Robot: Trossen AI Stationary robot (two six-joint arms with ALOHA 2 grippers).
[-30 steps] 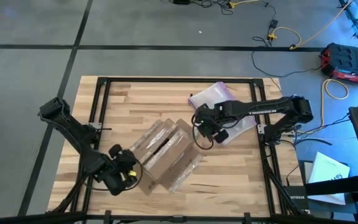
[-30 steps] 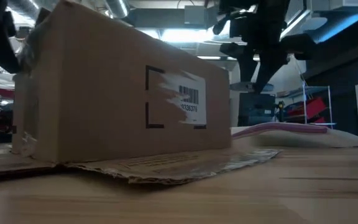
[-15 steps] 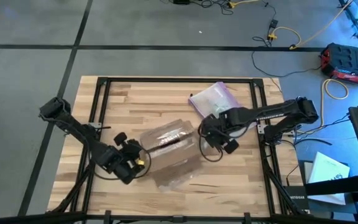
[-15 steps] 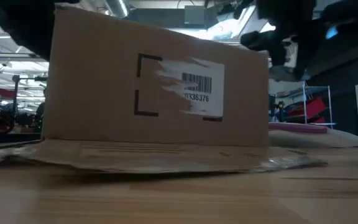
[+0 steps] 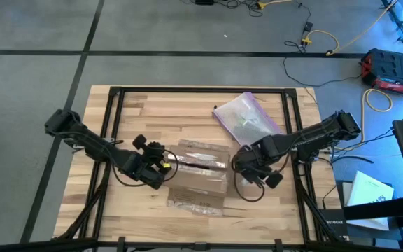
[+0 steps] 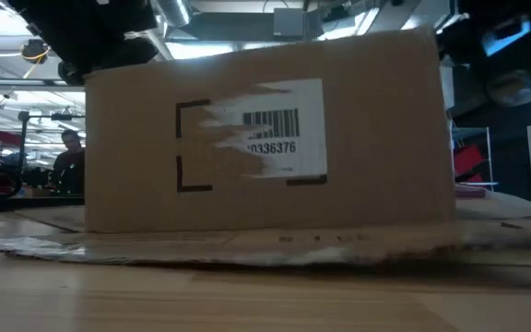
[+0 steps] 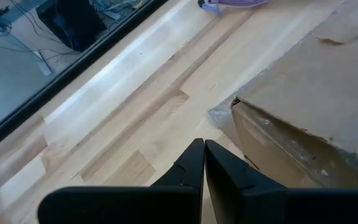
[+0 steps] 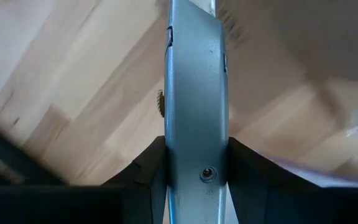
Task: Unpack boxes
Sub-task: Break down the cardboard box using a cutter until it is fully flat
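Even overhead light on my feeds, with softness up close.

From above I see the worktop (image 5: 152, 112) evenly lit, shadows faint beneath the arms. At table height, bright ceiling lights glare behind the box (image 6: 265, 138), whose near face stays readable while the foreground wood blurs. My right wrist feed is soft around the grey tool (image 8: 194, 112); dark fingers (image 7: 194, 168) look sharp.

The left gripper (image 5: 161, 166) sits low at the table's middle-left, fingers (image 7: 191, 167) pressed together. The right gripper (image 5: 242, 165) reaches in from the right, its fingers (image 8: 149, 167) clamping a grey knife (image 8: 194, 106)
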